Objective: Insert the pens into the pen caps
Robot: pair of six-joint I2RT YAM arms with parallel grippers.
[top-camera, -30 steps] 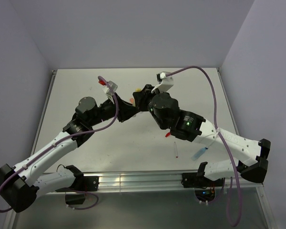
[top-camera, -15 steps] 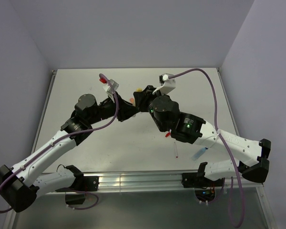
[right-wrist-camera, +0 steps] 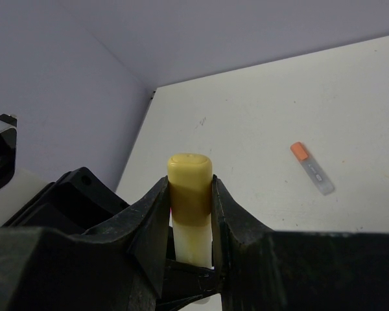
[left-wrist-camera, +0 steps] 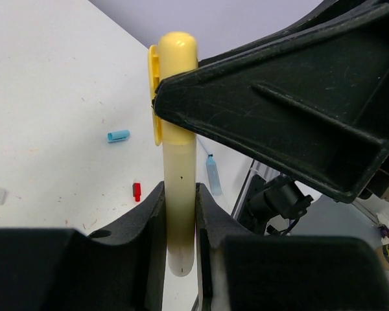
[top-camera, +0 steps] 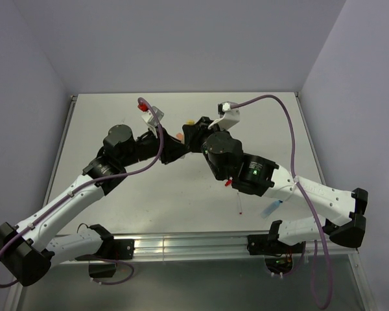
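Left wrist view: the left hand [left-wrist-camera: 180,201] is clamped on the yellowish pen [left-wrist-camera: 180,172], held above the counter [left-wrist-camera: 45,97]. The right hand [right-wrist-camera: 189,194] is clamped on the yellow cap [left-wrist-camera: 176,52] covering the pen's tip. Over the last second both arms shifted only slightly in the top view, hands kept together, so the cap is likely seated or nearly so. A light blue cap [left-wrist-camera: 118,135], red cap [left-wrist-camera: 137,191] and light blue pen [left-wrist-camera: 212,176] lie loose, not yet joined.

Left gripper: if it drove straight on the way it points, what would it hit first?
Probably the right gripper, clamped on the yellow cap just ahead of the left gripper, which grips the yellowish pen; the gap is unclear.
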